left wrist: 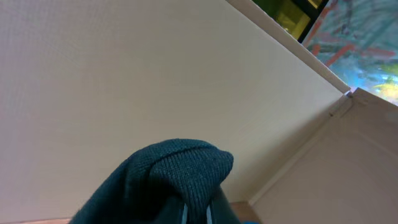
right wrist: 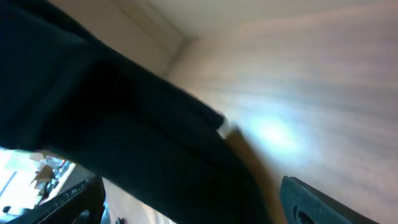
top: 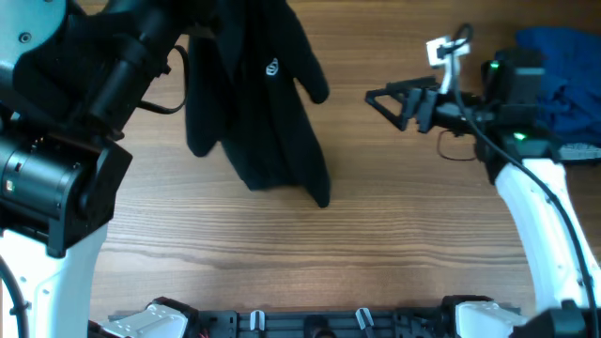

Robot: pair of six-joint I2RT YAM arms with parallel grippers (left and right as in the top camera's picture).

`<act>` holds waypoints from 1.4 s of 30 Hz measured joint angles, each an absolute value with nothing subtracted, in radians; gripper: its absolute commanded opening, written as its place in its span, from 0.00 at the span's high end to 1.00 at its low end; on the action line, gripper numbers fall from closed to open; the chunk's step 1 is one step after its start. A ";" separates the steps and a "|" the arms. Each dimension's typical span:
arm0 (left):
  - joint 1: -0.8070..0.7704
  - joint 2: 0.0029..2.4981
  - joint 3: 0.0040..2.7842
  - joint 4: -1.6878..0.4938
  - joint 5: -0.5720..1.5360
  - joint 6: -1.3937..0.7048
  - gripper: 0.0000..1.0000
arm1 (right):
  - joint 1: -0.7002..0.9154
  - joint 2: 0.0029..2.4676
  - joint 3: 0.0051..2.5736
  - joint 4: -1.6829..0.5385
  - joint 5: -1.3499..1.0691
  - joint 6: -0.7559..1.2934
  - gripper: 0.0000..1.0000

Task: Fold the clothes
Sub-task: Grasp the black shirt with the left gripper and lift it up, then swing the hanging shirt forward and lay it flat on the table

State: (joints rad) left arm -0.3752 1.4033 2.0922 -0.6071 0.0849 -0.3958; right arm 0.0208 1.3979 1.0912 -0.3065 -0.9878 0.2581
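The black garment (top: 263, 122) hangs bunched from the top of the overhead view, and its lower end reaches the wooden table. Its small white logo (top: 272, 68) faces up. My left gripper (left wrist: 196, 214) is shut on a fold of the dark knit fabric (left wrist: 180, 168) and holds it raised. Those fingers are outside the overhead view. My right gripper (top: 385, 105) is open and empty, level with the garment and a short way to its right. In the right wrist view the garment (right wrist: 124, 124) fills the space beyond the open fingers (right wrist: 199, 208).
A heap of blue and dark garments (top: 563, 75) lies at the back right, behind the right arm. The wooden table (top: 310, 253) stretches to the front edge, where black fixtures (top: 310, 324) sit. A pale wall (left wrist: 124, 74) shows behind the left gripper.
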 measured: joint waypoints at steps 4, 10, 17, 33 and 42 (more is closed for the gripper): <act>-0.375 1.403 2.092 -0.613 0.085 -0.396 0.96 | 0.092 1.484 1.091 -0.313 -0.918 0.258 0.10; -0.375 1.403 2.092 -0.625 0.085 -0.396 0.96 | 0.179 1.572 1.091 -0.363 -0.862 0.215 0.11; -0.375 1.403 2.092 -0.593 0.080 -0.396 0.96 | 0.299 1.607 1.091 -0.417 -0.751 0.138 0.10; -0.375 1.403 2.092 -0.503 -0.105 -0.387 0.96 | 0.377 1.607 1.091 -0.565 -0.635 0.022 0.09; -0.376 1.403 2.092 -0.473 -0.116 -0.387 0.96 | 0.405 1.607 1.091 -0.537 -0.627 0.025 0.09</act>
